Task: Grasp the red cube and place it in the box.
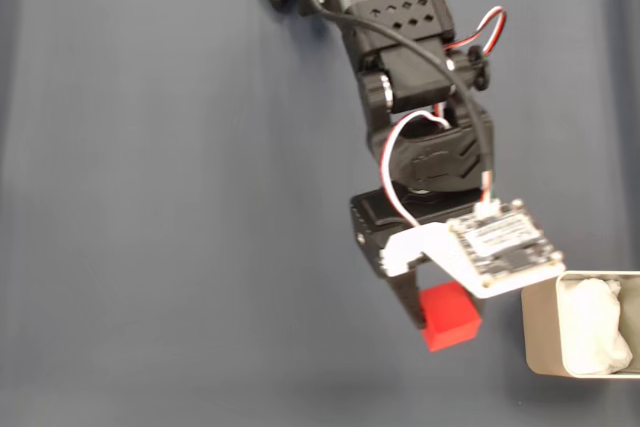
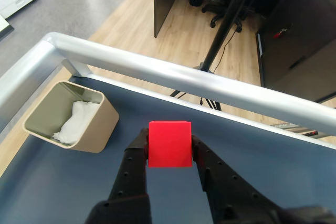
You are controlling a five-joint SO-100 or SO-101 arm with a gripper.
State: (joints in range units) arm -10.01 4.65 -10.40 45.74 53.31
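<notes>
Over dark blue table (image 1: 150, 197), fingers (image 2: 135, 157) clamp red cube (image 2: 169, 144)

Fixed view: top-down, mid-height. Wrist view: close, forward along jaws. Shared: box (image 1: 545, 332) (image 2: 100, 124).

No legible text, brand, number or sign can be made out in the fixed view or the wrist view. Fine markings are seen on the small circuit board (image 1: 505, 243) mounted at the wrist, but they are too blurred to be read.
</notes>
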